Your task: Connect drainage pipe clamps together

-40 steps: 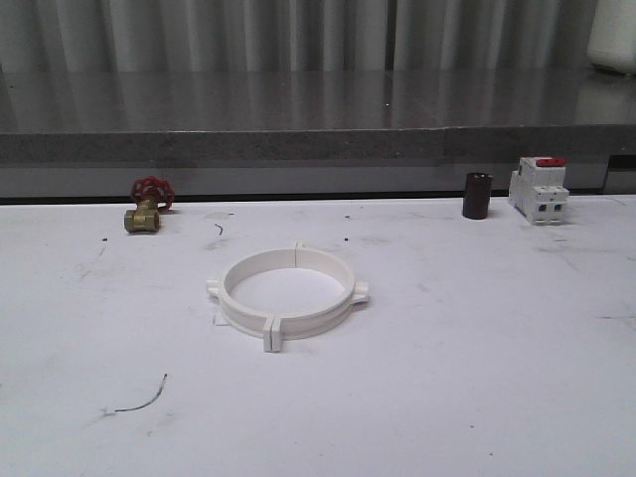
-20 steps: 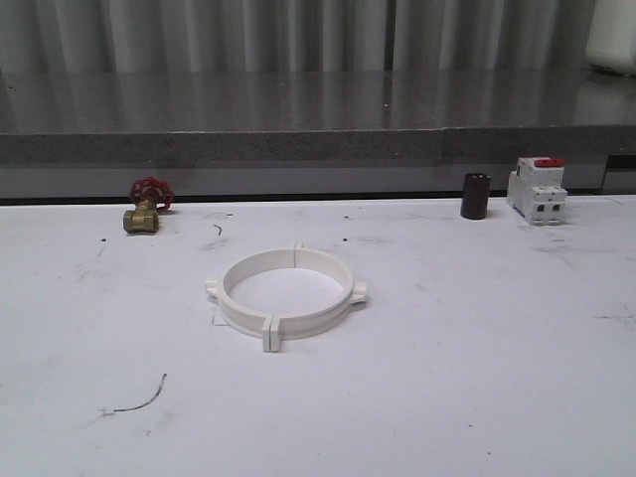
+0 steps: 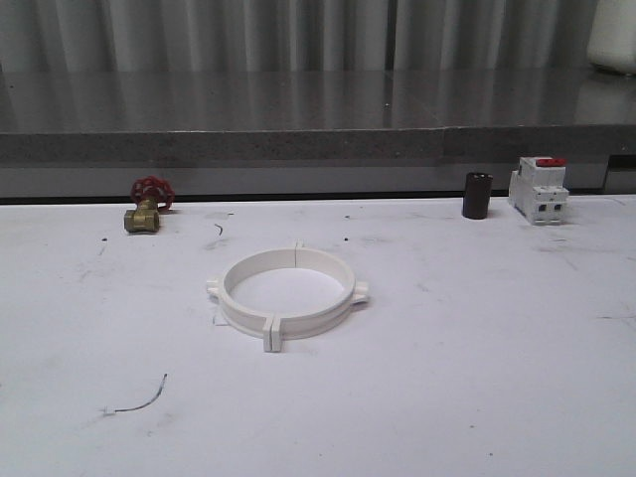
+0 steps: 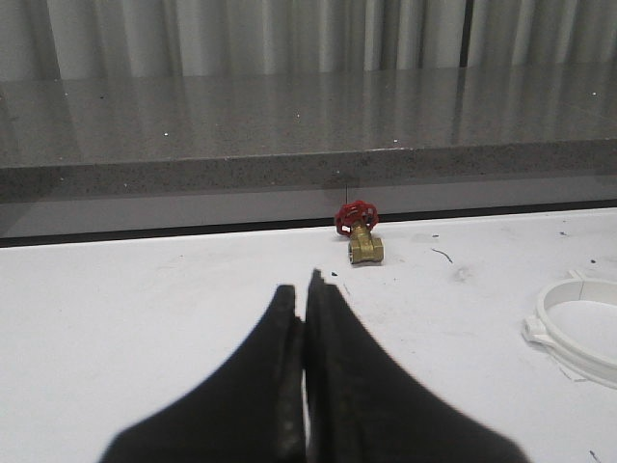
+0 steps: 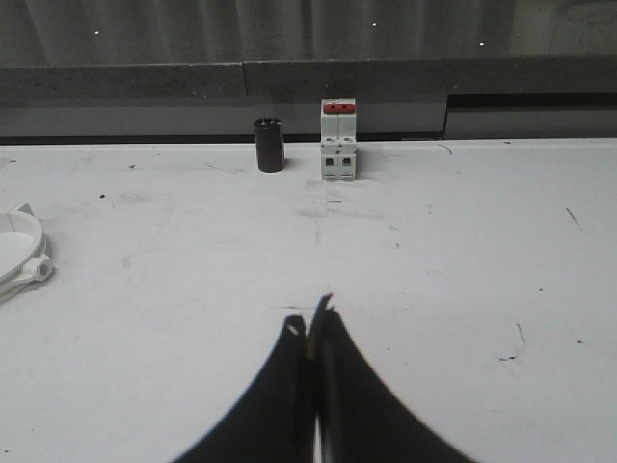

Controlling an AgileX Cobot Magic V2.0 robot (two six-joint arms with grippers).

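The two drainage pipe clamps (image 3: 287, 296) are lying flat in the middle of the white table (image 3: 477, 358). They are sitting together as one round ring, with their flat ends touching at the near side and at the far side. A little tab is sticking out on each side of the ring.

The left gripper (image 4: 305, 294) is hanging over the table with its two black fingers pressed together, and it is holding nothing. The ring is lying off to its side, well apart from it. The right gripper (image 5: 310, 326) is squeezed closed too, with nothing in it.

Along the far edge of the table, a brass valve with a red wheel (image 3: 147, 205) is sitting on the left. A small dark tube (image 3: 477, 195) is standing on the right, just beside a white breaker with a red switch (image 3: 539, 189).
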